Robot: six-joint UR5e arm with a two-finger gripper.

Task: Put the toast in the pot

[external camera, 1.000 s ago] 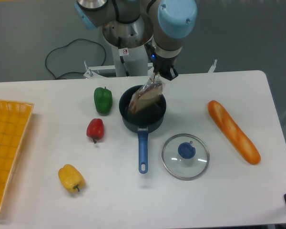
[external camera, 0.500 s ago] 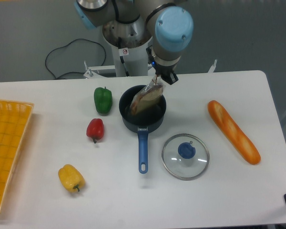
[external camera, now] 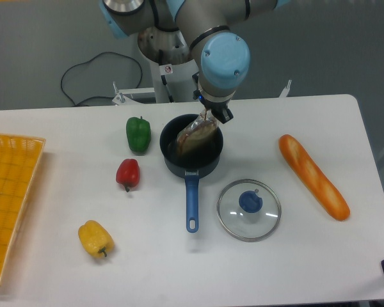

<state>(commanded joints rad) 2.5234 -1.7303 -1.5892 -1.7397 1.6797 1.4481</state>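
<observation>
Far left edge: yellow basket on the white counter. Lower left: yellow pepper. Above it a red pepper, then a green pepper just beside the pot. Centre of frame: pot with blue handle pointing toward the lower edge. Toast tilted, lower end inside the pot, top corner pinched in the gripper; jaws clenched on its plastic wrap. Lower right of pot: glass lid. Right side: baguette, well apart.
</observation>
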